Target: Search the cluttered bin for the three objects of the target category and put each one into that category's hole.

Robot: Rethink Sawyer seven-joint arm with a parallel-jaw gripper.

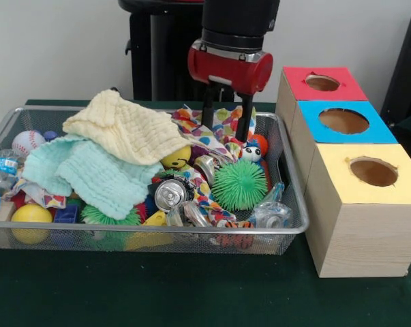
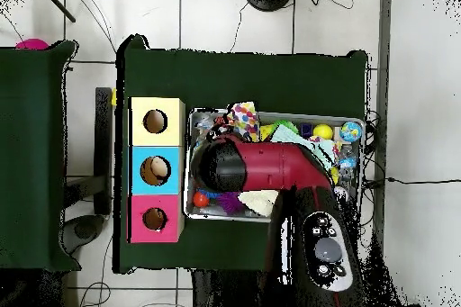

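I see the claw (image 1: 226,133) down in the far right corner of the bin (image 1: 295,225), its two black fingers (image 1: 207,116) spread wide with nothing between them. The tips sit among a patterned cloth (image 1: 204,139) and a small white ball with a face (image 1: 251,152). Just in front lies a green spiky ball (image 1: 240,184); left of that, a silver can (image 1: 170,194) and a yellow ball (image 1: 176,158). A cream cloth (image 1: 127,126) and a mint cloth (image 1: 89,174) cover the bin's left half, with a baseball (image 1: 28,142) at the far left. On the tabletop (image 1: 191,293), right of the bin, stand three boxes with holes: red (image 1: 322,83), blue (image 1: 343,121), yellow (image 1: 373,172). From overhead the arm (image 2: 270,167) hides most of the bin.
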